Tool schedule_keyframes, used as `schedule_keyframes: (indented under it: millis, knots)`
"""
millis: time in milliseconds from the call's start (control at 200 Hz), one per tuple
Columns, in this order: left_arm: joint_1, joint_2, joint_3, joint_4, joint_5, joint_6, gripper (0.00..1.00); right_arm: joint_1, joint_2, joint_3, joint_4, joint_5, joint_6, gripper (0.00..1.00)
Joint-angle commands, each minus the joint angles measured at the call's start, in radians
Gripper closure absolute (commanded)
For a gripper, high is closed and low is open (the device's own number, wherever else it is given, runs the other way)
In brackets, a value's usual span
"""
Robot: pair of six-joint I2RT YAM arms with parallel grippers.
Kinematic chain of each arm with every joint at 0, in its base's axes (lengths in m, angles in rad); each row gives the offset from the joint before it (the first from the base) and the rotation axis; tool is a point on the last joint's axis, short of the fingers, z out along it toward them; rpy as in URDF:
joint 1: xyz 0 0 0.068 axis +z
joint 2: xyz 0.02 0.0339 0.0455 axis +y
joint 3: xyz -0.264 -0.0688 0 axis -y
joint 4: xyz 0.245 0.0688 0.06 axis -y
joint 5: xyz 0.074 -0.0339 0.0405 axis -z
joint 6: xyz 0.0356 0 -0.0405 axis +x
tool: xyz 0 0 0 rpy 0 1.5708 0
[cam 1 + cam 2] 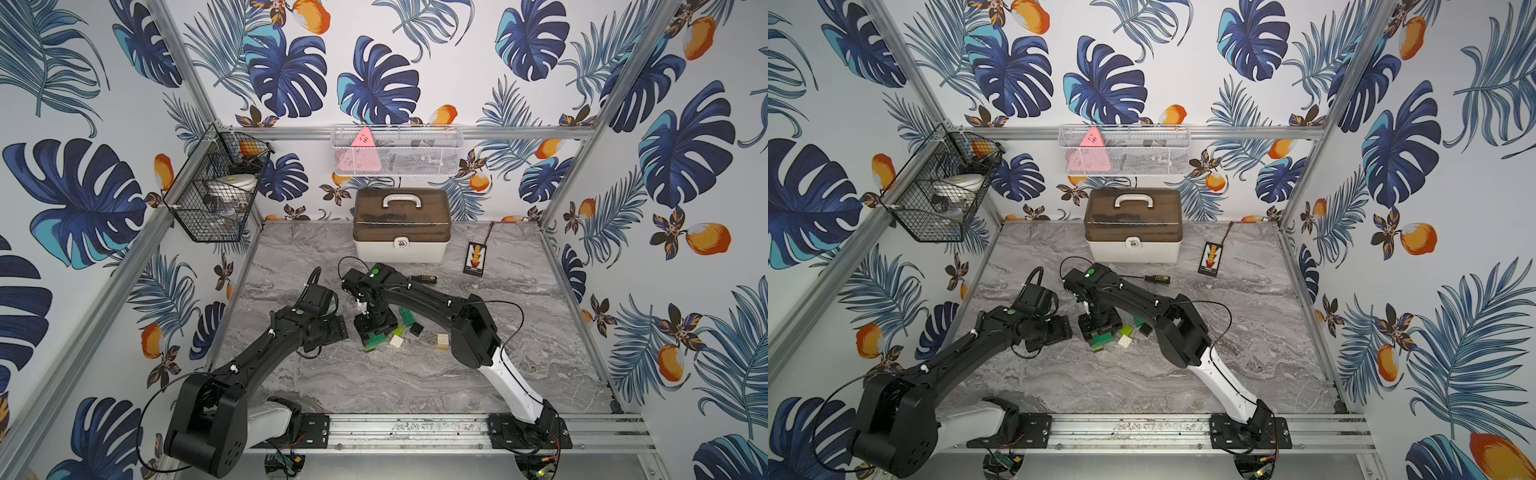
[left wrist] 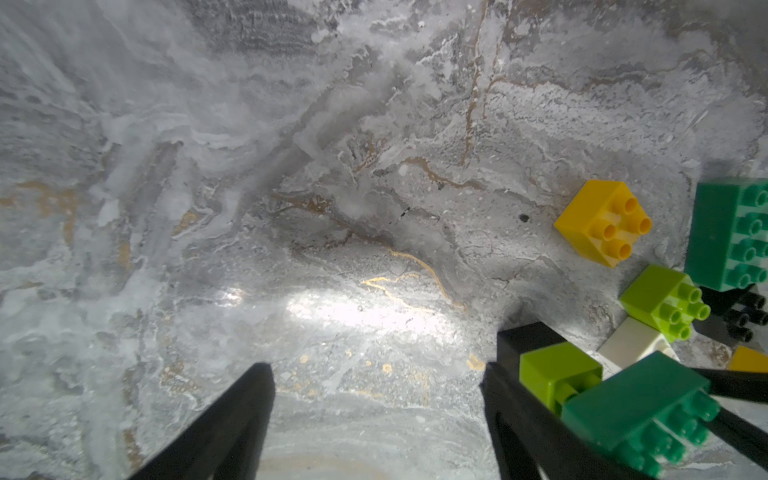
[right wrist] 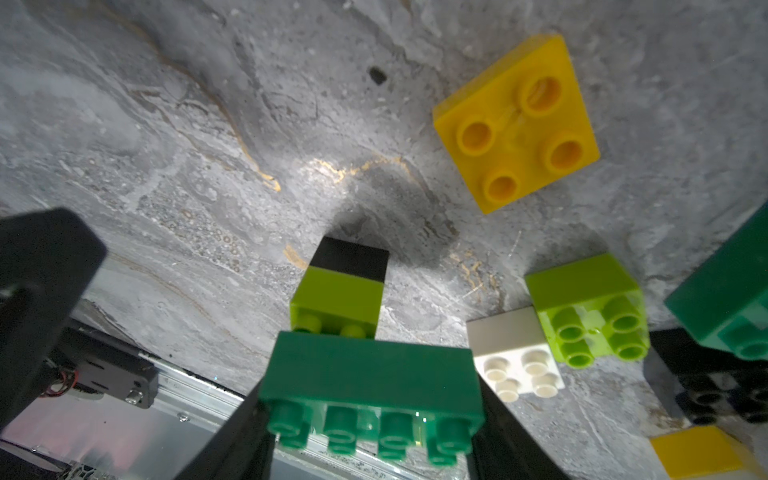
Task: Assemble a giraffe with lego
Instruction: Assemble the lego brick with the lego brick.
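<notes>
Holding: jaws of your right gripper [image 3: 370, 390] clamp the giraffe [image 3: 365, 365], dark green brick over lime and black, lower centre.
Your left gripper [image 2: 376, 374]: jaws wide, over tabletop [image 2: 291, 166].
Loose lego [image 3: 515, 124]: right of frame.

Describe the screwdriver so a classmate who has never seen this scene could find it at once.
Find the white box with the brown lid at the back of the marble table. In front lies the screwdriver: a thin shaft and black-and-yellow handle, unlike the striped card beside it.
</notes>
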Motion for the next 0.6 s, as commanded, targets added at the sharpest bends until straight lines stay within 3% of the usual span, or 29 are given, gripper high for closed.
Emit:
schedule_keyframes:
  millis: [0,595]
  knots:
    - [0.001,-0.006,-0.002,0.003,-0.011,0.003,0.16,0.005,0.040,-0.013,-0.036,0.052,0.029,0.53]
    - [-0.031,-0.031,0.004,-0.005,-0.071,0.007,0.16,-0.023,0.022,-0.075,-0.034,-0.040,0.087,0.51]
